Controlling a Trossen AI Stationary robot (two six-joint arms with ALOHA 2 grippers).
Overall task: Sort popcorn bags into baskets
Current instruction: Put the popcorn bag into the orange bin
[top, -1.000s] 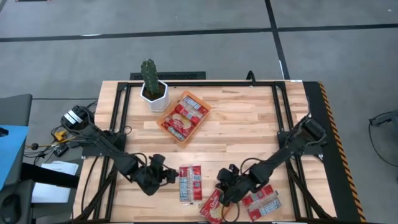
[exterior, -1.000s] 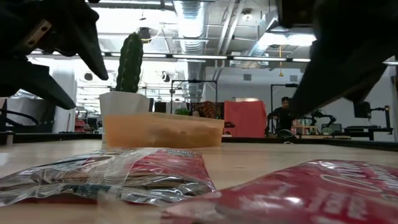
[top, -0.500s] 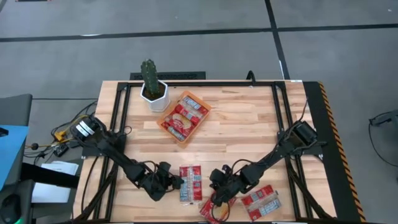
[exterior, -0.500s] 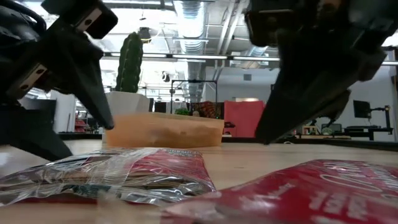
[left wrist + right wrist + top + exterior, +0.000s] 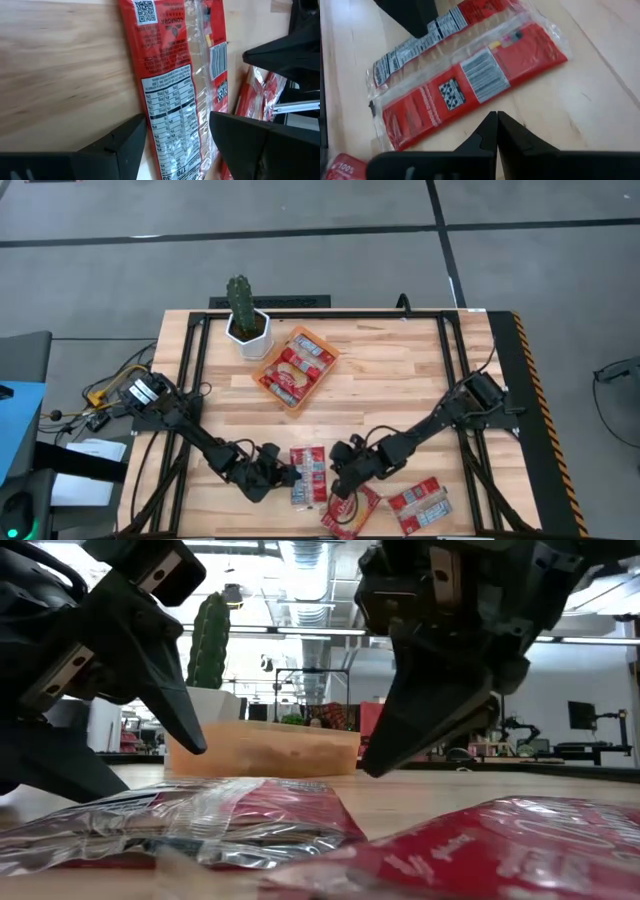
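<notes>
One red popcorn bag lies flat near the table's near edge. My left gripper (image 5: 288, 477) is open at the bag's left side. In its wrist view (image 5: 177, 120) its fingers stand on either side of the left part of the bag (image 5: 167, 90), which lies print side up. My right gripper (image 5: 337, 483) is shut at the bag's right side. Its tips (image 5: 495, 116) point at the long edge of the same bag (image 5: 470, 85), and a strip of bare wood shows between. The orange tray (image 5: 258, 372) sits far left of centre and holds several bags.
Two more bags lie near the near edge, one (image 5: 352, 510) just behind my right gripper and one (image 5: 420, 502) further right. A white pot with a cactus (image 5: 245, 315) stands beside the tray's far-left corner. Bare wood lies between the tray and the grippers.
Both grippers have come down low and closed in on the single bag. The left one has moved toward the table's right. The right one has moved toward the table's left, away from the bag at the near edge.
</notes>
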